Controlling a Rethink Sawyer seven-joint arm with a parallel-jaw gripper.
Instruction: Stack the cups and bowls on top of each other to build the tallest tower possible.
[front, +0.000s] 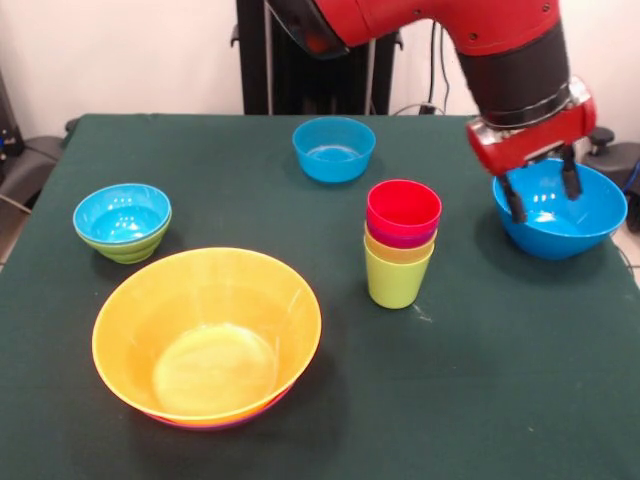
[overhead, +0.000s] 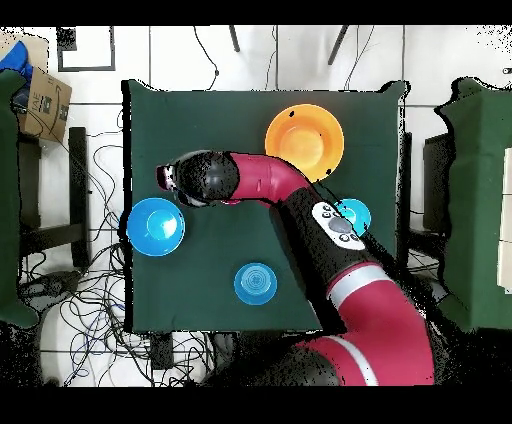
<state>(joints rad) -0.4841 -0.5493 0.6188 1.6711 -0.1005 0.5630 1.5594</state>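
While the pincer (front: 541, 197) hangs released, fingers spread with nothing between them, it sits above the cloth just on the near side of the large blue bowl (front: 575, 225) by the bench's (front: 480, 400) right edge in the front view, both fingers well above the rim. That looks like the lead-in to a rim grab, by my reading.

Mid-bench stands the tower (front: 401, 245): lime green cup (front: 397, 280) at the bottom, then yellow, purple, and a red cup (front: 403, 207) topping it off. Over toward the far edge rests a small blue bowl (front: 334, 149). By the left edge, another small blue bowl (front: 122, 214) nests in the small green bowl (front: 130, 246). The big yellow-orange bowl (front: 207, 333) fills the near-left stretch, with a sliver of purple peeking out beneath it.

Now the danger. That blue bowl sits close to the right edge; a glancing close on its glossy rim could skid it off the bench or tip it. And a wide bowl carried over to a narrow cup column? Any off-centre set-down could topple the lot.

Room to move is generous: open cloth separates the blue bowl from the tower, and the near-right corner is bare. Only the right edge is tight.
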